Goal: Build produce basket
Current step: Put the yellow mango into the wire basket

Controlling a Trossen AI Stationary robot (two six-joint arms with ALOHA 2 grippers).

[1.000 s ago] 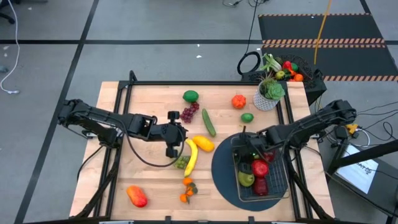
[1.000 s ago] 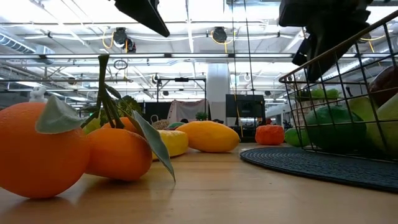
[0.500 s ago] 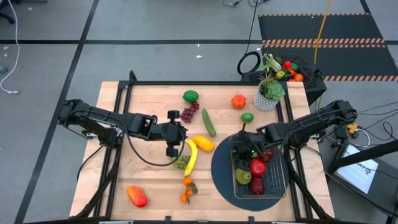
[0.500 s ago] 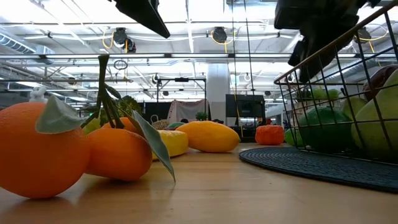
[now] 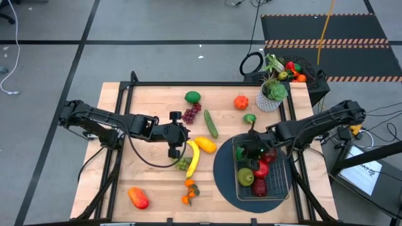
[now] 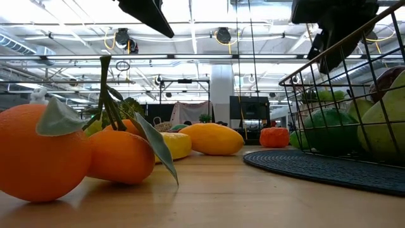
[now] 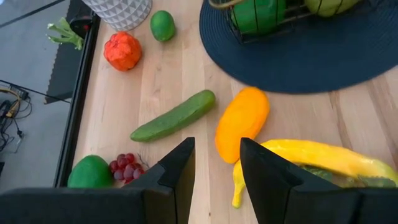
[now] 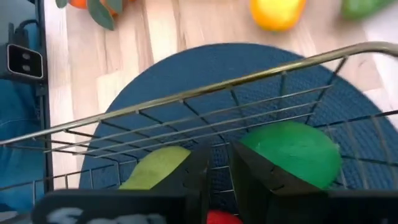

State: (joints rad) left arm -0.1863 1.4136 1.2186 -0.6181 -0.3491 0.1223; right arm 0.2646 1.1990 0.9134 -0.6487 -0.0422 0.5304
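Midway through the job, the basket (image 5: 262, 168), a dark wire-mesh tray on a round blue mat (image 5: 226, 177) at the tabletop's (image 5: 151, 182) right side, holds a green fruit, red apples and a pear. The banana (image 5: 193, 157), cucumber (image 5: 210, 123), grapes (image 5: 191, 114), oranges (image 5: 188, 191) and more remain outside it. The right gripper (image 5: 253, 149) hangs over the basket's far end, fingers narrowly parted, empty; the left gripper (image 5: 174, 150), released, hovers beside the banana.
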